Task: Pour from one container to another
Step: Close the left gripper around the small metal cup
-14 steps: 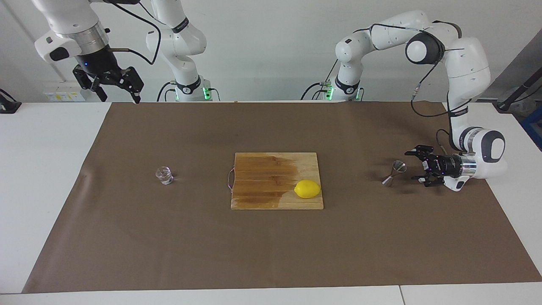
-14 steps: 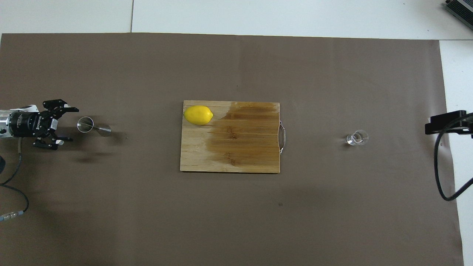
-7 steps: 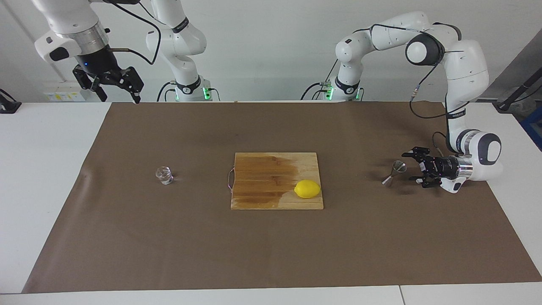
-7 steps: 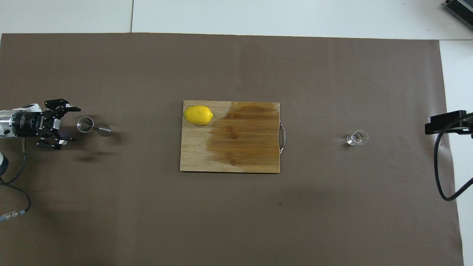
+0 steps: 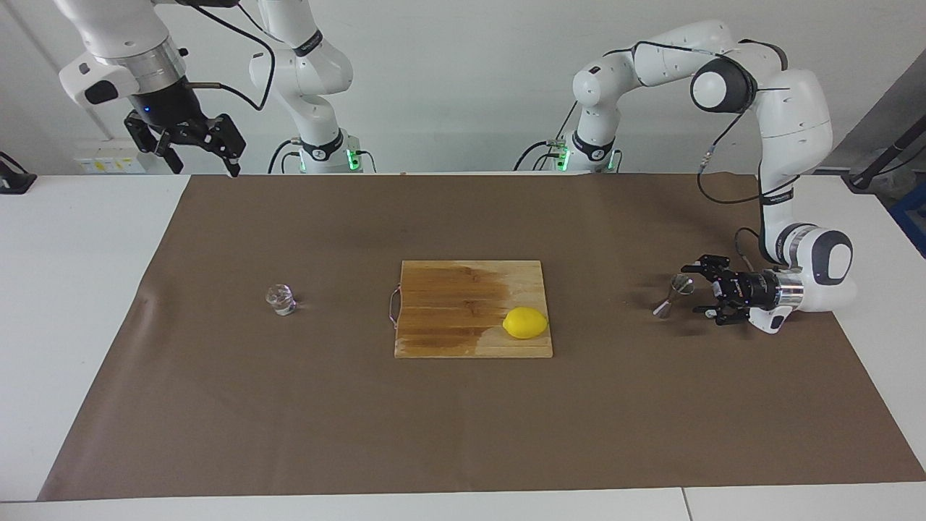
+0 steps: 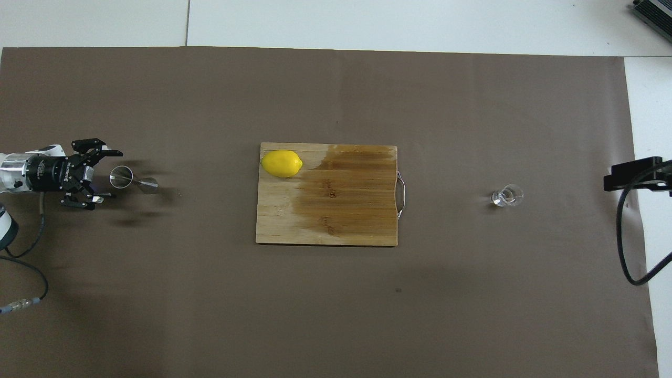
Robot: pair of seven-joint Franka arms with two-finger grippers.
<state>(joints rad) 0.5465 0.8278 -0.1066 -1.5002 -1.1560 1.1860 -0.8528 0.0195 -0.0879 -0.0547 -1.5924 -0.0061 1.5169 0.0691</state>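
The clear glass cup (image 5: 281,299) (image 6: 506,196) stands on the brown mat toward the right arm's end of the table. The steel jigger (image 5: 676,291) (image 6: 126,178) stands upright toward the left arm's end. My left gripper (image 5: 692,289) (image 6: 114,175) lies low and level beside the jigger, open. Its fingertips reach just past the edge of the jigger's upper cone, one on each side, without touching it. My right gripper (image 5: 204,163) hangs high over the right arm's end of the table, open, holding nothing; that arm waits.
A wooden cutting board (image 5: 448,340) (image 6: 367,231) with a dark wet patch lies mid-table between cup and jigger. A yellow lemon (image 5: 525,323) (image 6: 282,163) rests on its corner toward the left arm's end. The brown mat (image 5: 463,427) covers most of the table.
My left gripper has moved a little toward the jigger, so its open fingertips now flank the upper cone. The right arm, cup, lemon and board have not moved.
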